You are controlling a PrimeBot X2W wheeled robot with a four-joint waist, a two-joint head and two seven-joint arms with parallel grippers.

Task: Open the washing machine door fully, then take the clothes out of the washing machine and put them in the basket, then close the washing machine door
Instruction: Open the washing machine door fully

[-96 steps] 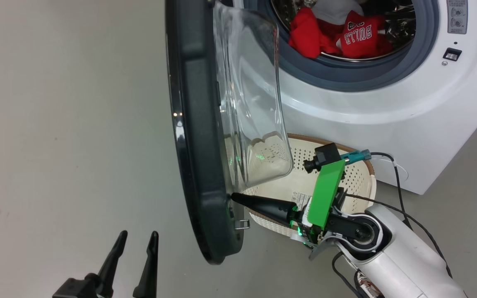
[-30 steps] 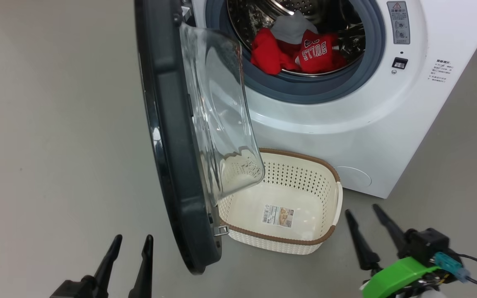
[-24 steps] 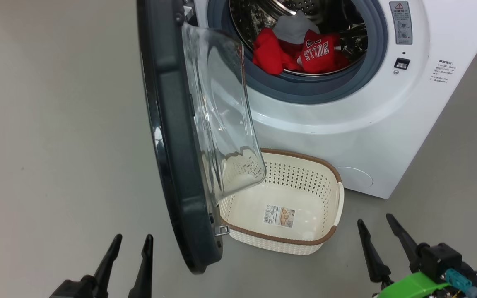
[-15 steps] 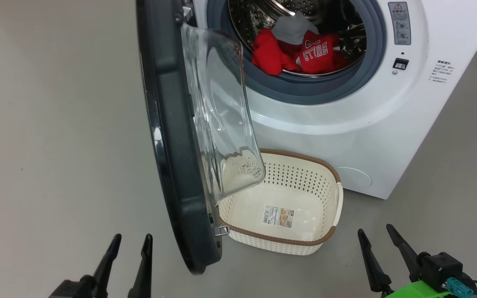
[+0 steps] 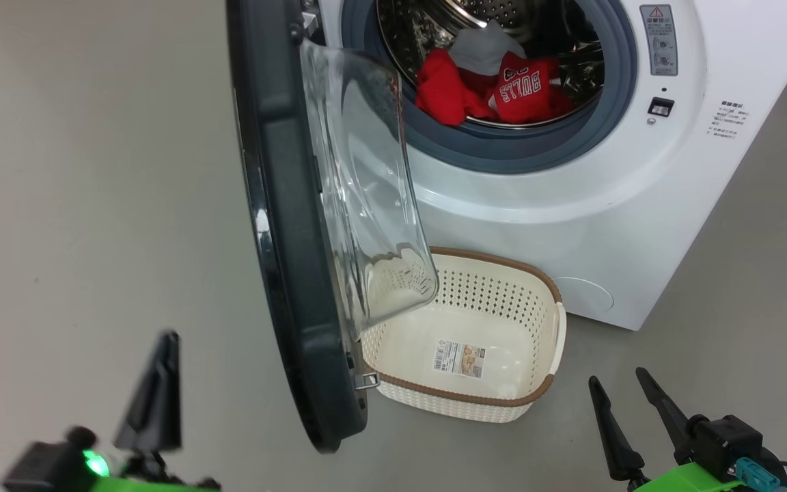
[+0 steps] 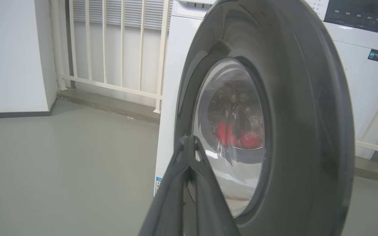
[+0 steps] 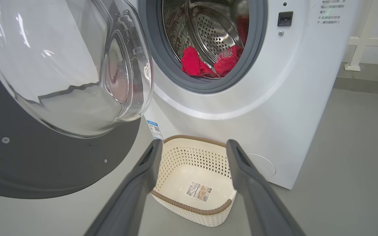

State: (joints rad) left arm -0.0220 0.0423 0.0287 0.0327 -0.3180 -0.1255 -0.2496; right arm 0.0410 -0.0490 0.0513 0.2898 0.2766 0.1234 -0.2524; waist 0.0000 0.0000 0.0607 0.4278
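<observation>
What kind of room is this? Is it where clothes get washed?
Most likely a laundry spot. A big white washing machine has its round door standing open, red clothes lie in the drum, and an empty basket sits on the grey floor in front.

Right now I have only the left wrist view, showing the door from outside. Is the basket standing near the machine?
Observer: Yes, the basket stands empty before the washing machine, beside the washing machine door.
Operator: What does the right gripper do?
Observer: The right gripper is open, low beside the basket, holding nothing.
Operator: Through the glass I see red only.
Observer: A white-grey piece lies on top of the red clothes.
</observation>
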